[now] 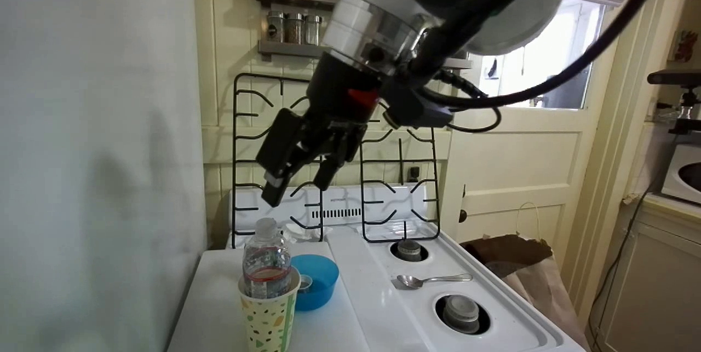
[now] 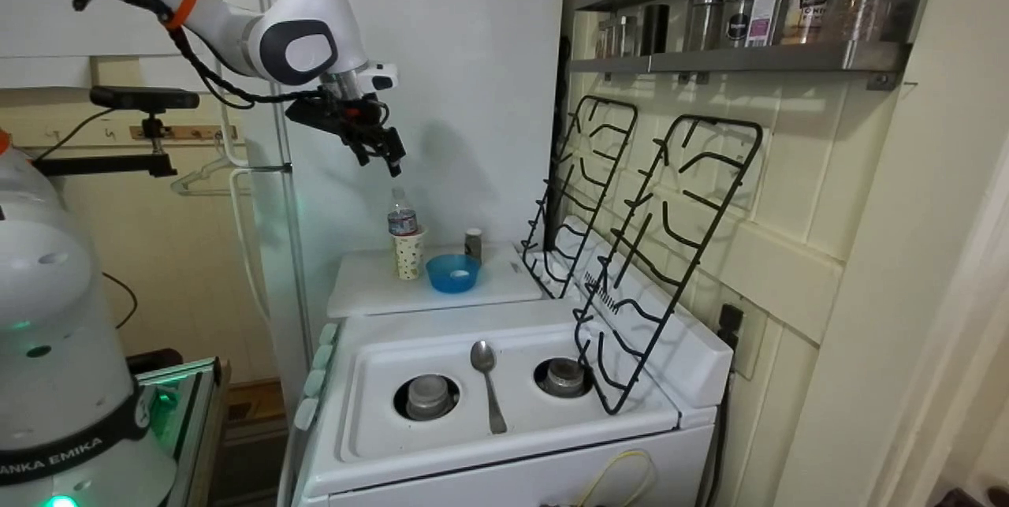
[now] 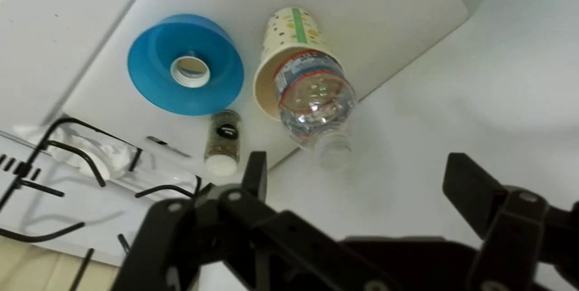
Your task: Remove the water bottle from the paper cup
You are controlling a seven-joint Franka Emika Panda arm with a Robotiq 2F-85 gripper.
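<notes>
The water bottle point(image 1: 267, 271) is clear plastic with a label and a narrow neck. It stands upright inside the paper cup point(image 1: 268, 323), its upper half above the rim; its lower part is hidden by the cup. In an exterior view the bottle point(image 2: 402, 220) and speckled cup point(image 2: 409, 256) stand on the white surface beside the blue bowl. My gripper point(image 1: 297, 188) is open and empty, above the bottle's top and apart from it. In the wrist view, the bottle point(image 3: 316, 94) leans out of the cup point(image 3: 285, 33) toward the gap between my fingers point(image 3: 356, 164).
A blue bowl point(image 3: 147, 62) holding a white ring point(image 3: 190, 72) stands beside the cup. A spice jar point(image 2: 473, 244) stands behind it. Black grates point(image 2: 678, 286) lean against the wall. A spoon point(image 2: 489, 389) lies on the stove. The white fridge side point(image 2: 473, 97) rises beyond the cup.
</notes>
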